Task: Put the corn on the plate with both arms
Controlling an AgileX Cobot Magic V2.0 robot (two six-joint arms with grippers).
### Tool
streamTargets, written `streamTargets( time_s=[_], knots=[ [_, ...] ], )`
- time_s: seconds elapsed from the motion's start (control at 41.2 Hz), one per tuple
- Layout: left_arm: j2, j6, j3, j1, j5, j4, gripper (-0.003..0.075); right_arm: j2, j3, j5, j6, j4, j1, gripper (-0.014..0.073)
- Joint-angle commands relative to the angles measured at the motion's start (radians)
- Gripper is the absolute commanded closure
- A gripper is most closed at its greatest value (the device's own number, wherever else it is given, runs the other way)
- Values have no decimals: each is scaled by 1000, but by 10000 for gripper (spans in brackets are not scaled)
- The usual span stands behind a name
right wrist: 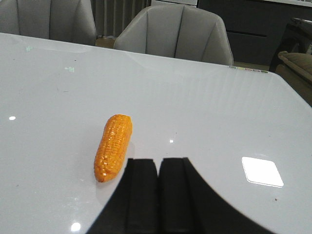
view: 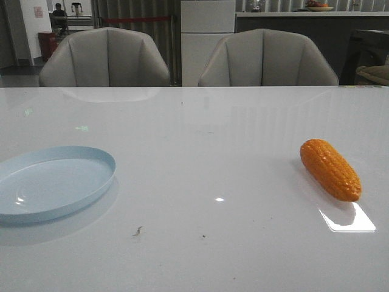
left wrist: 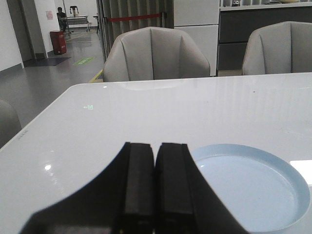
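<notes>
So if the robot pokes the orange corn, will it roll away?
Probably, if poked from the side: the corn cob is round, tapered and lying flat on the smooth, shiny table. Its glossy skin may be slippery. It looks stiff, so it shouldn't bend.

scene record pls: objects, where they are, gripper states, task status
corn: lying on the table's right side, untouched
plate: on the table's left side, nothing on it
left gripper: shut, holding nothing, near the plate
right gripper: shut, holding nothing, near the corn
table: white, glossy
chairs: two, behind the table
task status: corn not yet picked up
</notes>
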Motion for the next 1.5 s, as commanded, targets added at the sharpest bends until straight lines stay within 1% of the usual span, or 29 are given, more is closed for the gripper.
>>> streamTargets(
  time_s=[0.0, 0.752, 0.922, 1.043, 1.189, 1.261, 1.31, 1.383, 1.48],
  knots=[
    [-17, -4, 37, 3, -74, -11, 631, -25, -22, -89, -4, 5, -1, 573],
    [-17, -4, 37, 3, -77, -11, 631, -25, -22, -96, -4, 5, -1, 573],
    [-17, -4, 37, 3, -122, -11, 631, -25, -22, -103, -4, 5, -1, 573],
    [-17, -4, 37, 3, -208, -11, 631, -25, -22, -123, -4, 5, -1, 573],
    [-17, -4, 32, 3, -318, -11, 631, -25, -23, -228, -4, 5, -1, 573],
    [-17, -4, 7, 3, -324, -11, 631, -25, -24, -306, -4, 5, -1, 573],
    [-17, -4, -13, 3, -322, -11, 631, -24, -37, -332, -4, 5, -1, 573],
    [-17, -4, -56, 3, -314, -11, 631, -24, -85, -298, -4, 5, -1, 573],
    [-15, -4, -120, 3, -308, -9, 631, -24, -198, -190, -4, 5, -1, 573]
  ],
)
